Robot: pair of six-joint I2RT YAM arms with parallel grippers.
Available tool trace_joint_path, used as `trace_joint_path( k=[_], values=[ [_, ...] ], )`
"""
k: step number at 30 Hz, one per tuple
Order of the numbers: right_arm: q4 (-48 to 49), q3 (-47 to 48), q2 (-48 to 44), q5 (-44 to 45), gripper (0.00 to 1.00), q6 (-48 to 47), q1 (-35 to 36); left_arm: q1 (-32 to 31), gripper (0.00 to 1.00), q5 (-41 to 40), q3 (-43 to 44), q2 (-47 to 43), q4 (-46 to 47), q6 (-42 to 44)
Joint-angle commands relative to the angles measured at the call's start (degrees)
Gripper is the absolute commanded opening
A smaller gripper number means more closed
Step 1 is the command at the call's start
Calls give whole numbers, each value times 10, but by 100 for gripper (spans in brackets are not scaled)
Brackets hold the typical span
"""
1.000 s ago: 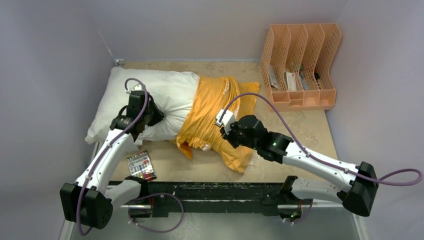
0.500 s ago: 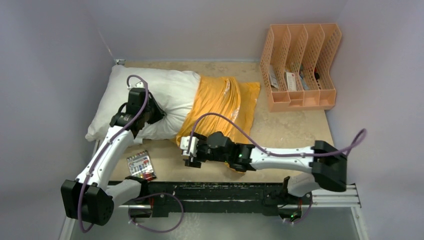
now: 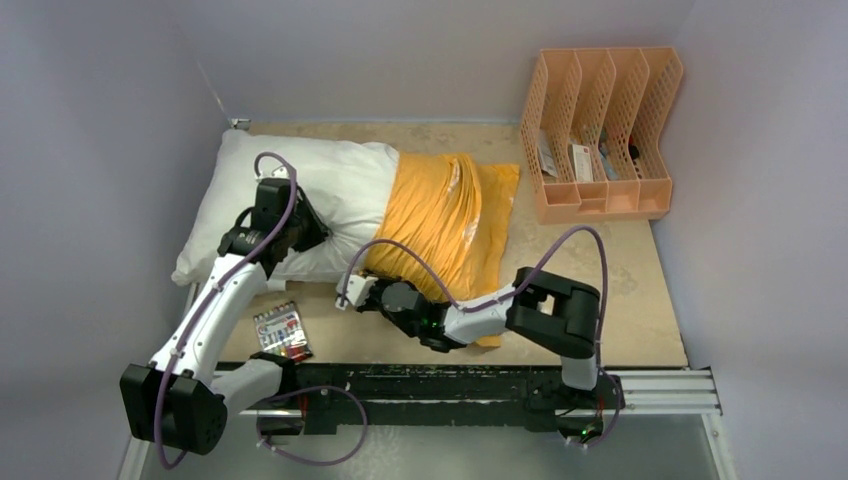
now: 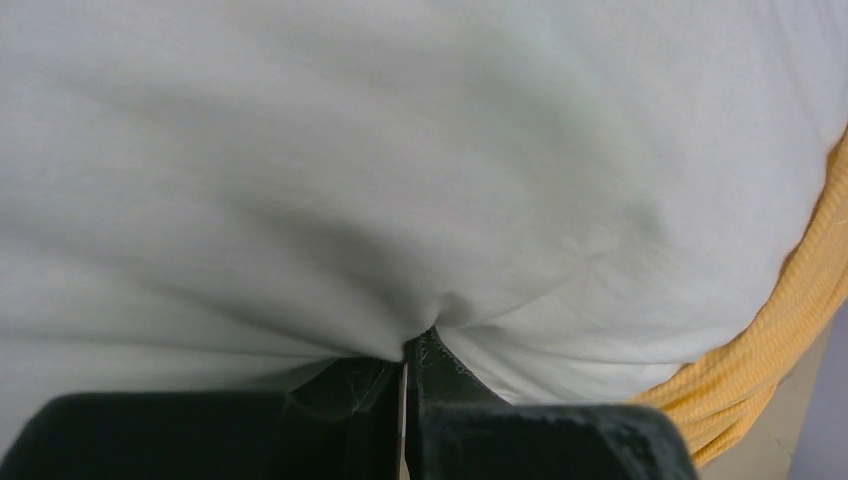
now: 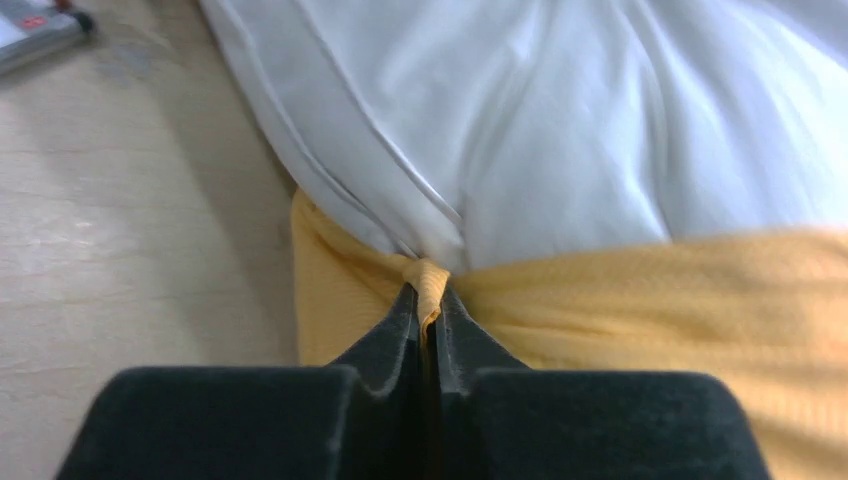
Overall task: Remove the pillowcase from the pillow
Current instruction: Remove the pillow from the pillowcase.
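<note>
The white pillow lies at the table's back left, its right half inside the orange-yellow pillowcase. My left gripper is shut on a pinch of the pillow's white fabric near its front edge. My right gripper is shut on the pillowcase's bunched open edge at the pillow's near side, where orange cloth meets white pillow. The pillowcase's print is hidden.
A peach file rack with a few items stands at the back right. A small flat colourful packet lies on the table near the left arm; it also shows in the right wrist view. Walls close in at the left and back.
My right arm has swung left from the middle of the pillowcase to its open edge and pinched the orange fabric there. My left gripper has stayed on the pillow.
</note>
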Motion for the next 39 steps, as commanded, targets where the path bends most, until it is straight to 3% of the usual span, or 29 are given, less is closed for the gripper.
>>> trace_joint_path(
  k=[1, 4, 8, 11, 14, 21, 25, 29, 32, 36, 39],
  values=[
    [94, -75, -60, 179, 0, -41, -2, 2, 0, -22, 27, -9, 6, 26],
    [-23, -123, -145, 99, 0, 24, -2, 2, 0, -56, 45, -7, -15, 33],
    [-185, -147, -256, 71, 0, 152, -2, 3, 0, -121, 64, -9, -43, 52],
    [-223, -200, -357, 105, 0, 276, -19, 5, 0, -146, 73, -7, -61, 69],
    [-230, -246, -433, 26, 0, 390, -83, 6, 0, -124, 66, -8, -51, 70],
    [-251, -195, -449, -29, 2, 331, -97, 6, 0, -63, 35, -19, -20, 57],
    [-261, -158, -476, -62, 47, 328, -97, 6, 0, -51, 20, -25, -18, 53],
    [-284, -141, -515, 38, 77, 362, -98, 6, 0, -38, 2, -32, -15, 43],
    [-392, -111, -505, 103, 88, 440, -123, 6, 0, -25, -13, -36, -4, 31],
    [-618, -51, -451, 40, 92, 694, -207, 6, 0, 2, -18, -37, 2, 29],
    [-621, -76, -401, -56, 89, 797, -222, 6, 42, 49, -23, -44, 19, 29]
  ],
)
